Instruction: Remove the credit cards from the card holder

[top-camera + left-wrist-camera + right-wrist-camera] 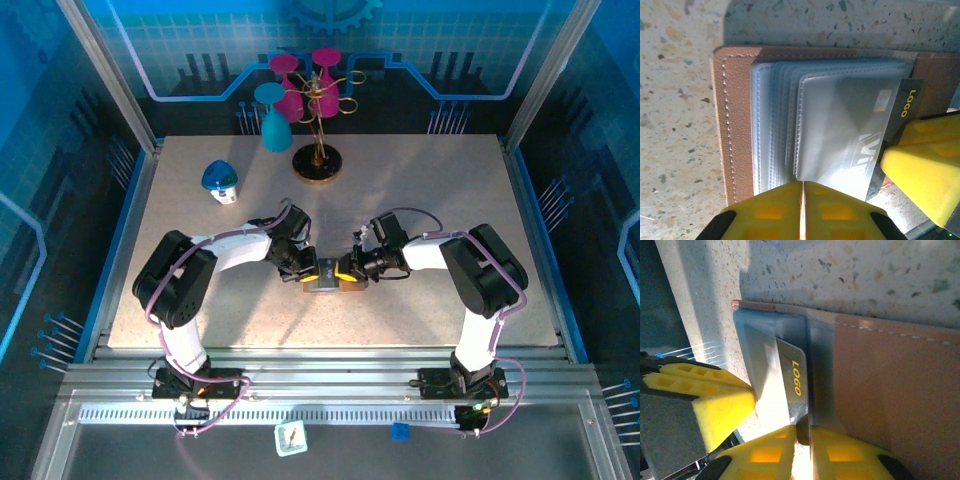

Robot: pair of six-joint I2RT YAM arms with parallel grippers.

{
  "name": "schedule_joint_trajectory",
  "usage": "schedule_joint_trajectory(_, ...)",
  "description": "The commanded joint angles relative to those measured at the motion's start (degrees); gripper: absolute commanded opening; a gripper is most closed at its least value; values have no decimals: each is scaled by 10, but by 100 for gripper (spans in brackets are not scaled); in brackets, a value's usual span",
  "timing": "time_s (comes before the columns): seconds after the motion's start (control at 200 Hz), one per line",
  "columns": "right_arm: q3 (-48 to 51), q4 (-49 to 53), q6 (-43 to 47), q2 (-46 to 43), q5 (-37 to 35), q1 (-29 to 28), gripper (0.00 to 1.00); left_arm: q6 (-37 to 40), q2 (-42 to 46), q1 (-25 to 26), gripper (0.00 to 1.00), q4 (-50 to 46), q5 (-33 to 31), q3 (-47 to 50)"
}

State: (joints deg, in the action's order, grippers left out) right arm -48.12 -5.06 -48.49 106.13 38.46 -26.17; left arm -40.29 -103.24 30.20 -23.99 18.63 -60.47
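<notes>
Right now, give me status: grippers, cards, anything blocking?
Left gripper shut on card holder sleeves. Right gripper closing on dark card, partly out of sleeve. Grippers crowded close together.

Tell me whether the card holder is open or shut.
Open: the card holder lies spread, plastic sleeves exposed, a dark card sticking partly out.

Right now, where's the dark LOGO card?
Wrist views: the dark LOGO card pokes partway out of a clear sleeve of the card holder, mid-table between the two arms; the right pincer is closing around its outer edge, the left pincer pins the sleeves.
</notes>
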Motion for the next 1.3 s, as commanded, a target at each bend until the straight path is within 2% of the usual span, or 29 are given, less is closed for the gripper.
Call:
schedule_joint_trajectory(0.0,13,-2,-7,9,12,5,12,12,-8,-2,10,-28,-14,1)
schedule_joint_trajectory(0.245,18,19,8,-2,3,17,9,20,-9,-2,10,-47,-30,-8)
schedule_joint_trajectory(0.845,1,151,90,-62,-33,52,5,13,-6,-2,10,-42,-28,-1)
schedule_joint_trajectory(1.071,-20,210,118,-92,-42,55,5,-1,11,0,10,-27,-26,20)
schedule_joint_trajectory(1.296,-86,296,161,-129,-65,55,5,-11,35,1,10,-19,-39,30)
